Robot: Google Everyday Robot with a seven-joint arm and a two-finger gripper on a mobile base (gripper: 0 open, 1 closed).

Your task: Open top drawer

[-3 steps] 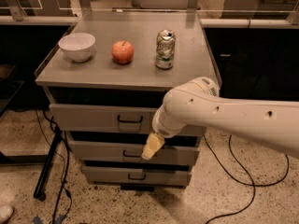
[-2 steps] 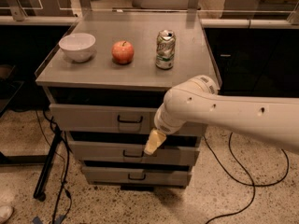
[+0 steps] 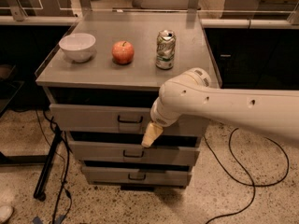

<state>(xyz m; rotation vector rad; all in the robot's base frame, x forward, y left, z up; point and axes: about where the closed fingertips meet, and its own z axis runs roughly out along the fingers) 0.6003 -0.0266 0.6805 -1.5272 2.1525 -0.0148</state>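
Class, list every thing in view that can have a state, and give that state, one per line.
top drawer: not opened, handle untouched
middle drawer: shut
bottom drawer: shut
gripper: hanging before top drawer's lower edge, right of its handle
bowl: upright, empty
apple: whole, stem up
can: upright

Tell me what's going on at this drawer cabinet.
A robot arm reaches in from the right across the front of a grey three-drawer cabinet. Its gripper hangs at the lower edge of the top drawer, just right of the drawer's dark handle and not on it, so the pull has not begun. A white bowl, an apple and a soda can sit on top.
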